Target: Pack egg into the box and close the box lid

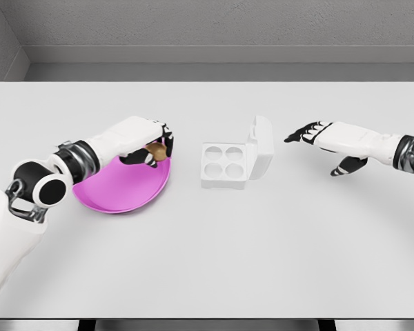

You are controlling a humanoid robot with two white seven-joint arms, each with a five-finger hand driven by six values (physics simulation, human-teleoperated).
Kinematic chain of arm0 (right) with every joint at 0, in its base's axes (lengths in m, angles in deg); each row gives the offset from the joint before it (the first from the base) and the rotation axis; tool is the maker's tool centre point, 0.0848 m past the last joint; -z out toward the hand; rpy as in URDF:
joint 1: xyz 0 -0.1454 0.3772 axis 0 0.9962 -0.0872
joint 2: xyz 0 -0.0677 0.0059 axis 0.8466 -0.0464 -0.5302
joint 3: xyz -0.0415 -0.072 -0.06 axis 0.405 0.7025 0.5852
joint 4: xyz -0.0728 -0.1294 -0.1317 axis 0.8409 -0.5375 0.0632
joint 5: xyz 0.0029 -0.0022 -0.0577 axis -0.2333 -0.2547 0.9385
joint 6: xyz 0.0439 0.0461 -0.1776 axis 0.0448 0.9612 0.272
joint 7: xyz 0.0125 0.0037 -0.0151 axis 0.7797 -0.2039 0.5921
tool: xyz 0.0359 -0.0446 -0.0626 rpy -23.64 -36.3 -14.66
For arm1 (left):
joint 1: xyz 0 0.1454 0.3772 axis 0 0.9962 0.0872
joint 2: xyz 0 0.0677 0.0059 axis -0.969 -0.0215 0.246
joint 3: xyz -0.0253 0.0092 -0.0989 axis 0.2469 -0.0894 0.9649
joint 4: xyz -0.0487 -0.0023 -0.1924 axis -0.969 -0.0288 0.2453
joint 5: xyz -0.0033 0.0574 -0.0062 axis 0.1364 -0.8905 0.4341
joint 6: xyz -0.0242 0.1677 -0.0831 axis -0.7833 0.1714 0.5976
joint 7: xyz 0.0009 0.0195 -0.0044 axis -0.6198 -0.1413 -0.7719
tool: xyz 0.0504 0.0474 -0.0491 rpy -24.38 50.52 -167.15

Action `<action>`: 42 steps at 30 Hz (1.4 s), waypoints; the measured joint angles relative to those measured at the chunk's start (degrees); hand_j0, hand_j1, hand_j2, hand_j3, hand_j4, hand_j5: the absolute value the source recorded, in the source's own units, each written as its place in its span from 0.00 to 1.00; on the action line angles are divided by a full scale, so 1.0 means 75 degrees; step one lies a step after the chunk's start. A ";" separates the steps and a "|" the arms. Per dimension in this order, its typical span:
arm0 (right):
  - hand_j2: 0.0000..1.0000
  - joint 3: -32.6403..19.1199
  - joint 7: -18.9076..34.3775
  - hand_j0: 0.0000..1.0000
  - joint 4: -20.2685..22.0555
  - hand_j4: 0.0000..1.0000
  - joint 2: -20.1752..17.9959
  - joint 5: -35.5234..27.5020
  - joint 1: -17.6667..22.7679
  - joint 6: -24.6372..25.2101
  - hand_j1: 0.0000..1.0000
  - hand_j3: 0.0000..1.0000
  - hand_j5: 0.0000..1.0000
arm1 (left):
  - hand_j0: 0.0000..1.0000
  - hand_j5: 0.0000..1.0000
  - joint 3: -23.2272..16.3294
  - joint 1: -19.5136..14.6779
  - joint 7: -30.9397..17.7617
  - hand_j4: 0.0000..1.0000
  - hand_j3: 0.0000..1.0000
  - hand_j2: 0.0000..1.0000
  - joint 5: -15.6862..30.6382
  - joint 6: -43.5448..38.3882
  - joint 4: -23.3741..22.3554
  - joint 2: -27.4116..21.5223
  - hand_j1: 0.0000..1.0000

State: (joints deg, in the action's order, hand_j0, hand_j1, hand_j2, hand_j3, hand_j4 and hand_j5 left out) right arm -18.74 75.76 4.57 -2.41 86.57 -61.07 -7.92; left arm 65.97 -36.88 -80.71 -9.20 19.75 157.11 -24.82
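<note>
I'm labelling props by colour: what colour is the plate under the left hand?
The plate is bright magenta-pink, seen in the head view.

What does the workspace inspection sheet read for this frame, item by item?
Surface: flat white table, unmarked.
Job's things: small brown egg over the shallow magenta plate; white four-cup egg box, cups empty, hinged lid standing open on its right side.
Clutter: nothing seen.
Grippers: left hand curled around the egg at the plate's far rim; right hand open, fingers extended toward the lid, apart from it.
Cables: nothing seen.
Surroundings: grey wall behind the table.
</note>
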 measured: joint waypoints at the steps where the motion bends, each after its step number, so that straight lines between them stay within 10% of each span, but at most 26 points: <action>1: 1.00 0.0001 -0.0001 1.00 0.0000 1.00 0.0001 0.0000 0.0000 -0.0001 1.00 1.00 1.00 | 0.28 0.28 -0.0002 0.0000 0.0000 0.28 0.28 0.28 -0.0001 0.0002 0.0000 0.0054 0.28; 42: 1.00 0.0006 -0.0015 1.00 0.0011 1.00 0.0002 0.0000 0.0012 -0.0009 1.00 1.00 1.00 | 0.26 0.26 -0.0183 -0.0211 -0.0002 0.26 0.26 0.26 -0.0263 0.0031 -0.0842 0.2189 0.26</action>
State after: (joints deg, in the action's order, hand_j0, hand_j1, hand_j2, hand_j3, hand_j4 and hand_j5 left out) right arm -18.69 75.65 4.65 -2.39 86.57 -60.99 -7.99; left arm 64.60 -38.47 -80.72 -11.17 19.99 150.80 -8.40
